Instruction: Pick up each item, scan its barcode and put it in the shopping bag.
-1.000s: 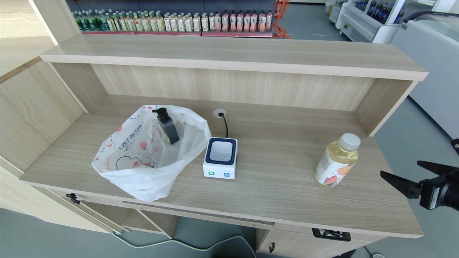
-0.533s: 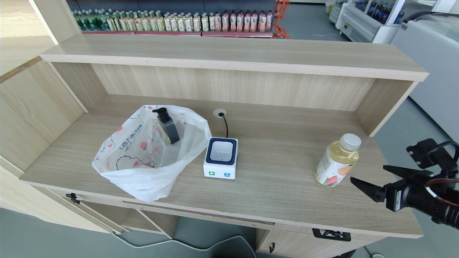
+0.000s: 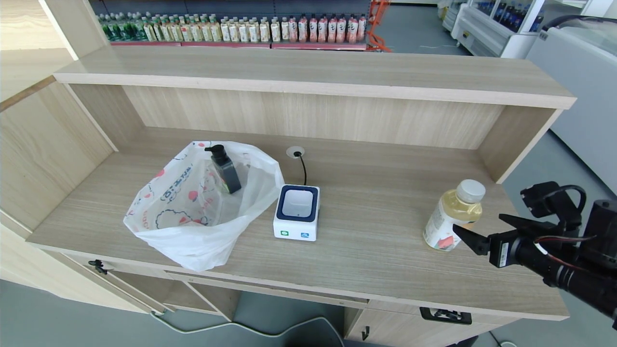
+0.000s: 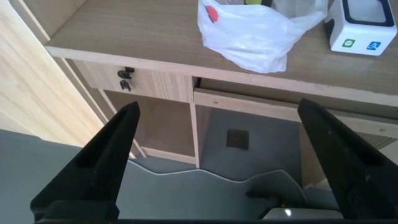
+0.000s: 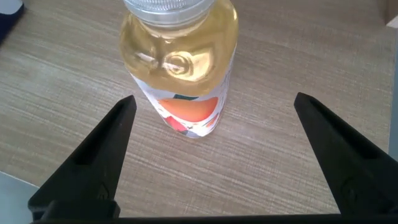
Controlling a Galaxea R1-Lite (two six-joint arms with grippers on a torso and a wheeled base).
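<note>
A yellow drink bottle (image 3: 453, 215) with a white cap stands upright on the right side of the counter. My right gripper (image 3: 482, 229) is open just to the right of it, fingertips close to its base; in the right wrist view the bottle (image 5: 181, 68) sits ahead of the two spread fingers (image 5: 93, 165). The white shopping bag (image 3: 193, 207) lies open on the left with a dark pump bottle (image 3: 224, 169) inside. The white barcode scanner (image 3: 297, 212) stands between bag and bottle. My left gripper (image 4: 221, 155) hangs open below the counter's front edge, holding nothing.
The counter (image 3: 366, 260) has a raised back wall and side walls, with a shelf on top (image 3: 308, 72). The scanner's black cable (image 3: 302, 168) runs to a hole at the back. Drawers and a cabinet opening (image 4: 249, 130) lie under the counter front.
My right gripper has moved left across the counter's right end, from beyond the edge to right beside the drink bottle. Bag, scanner and bottle have not moved.
</note>
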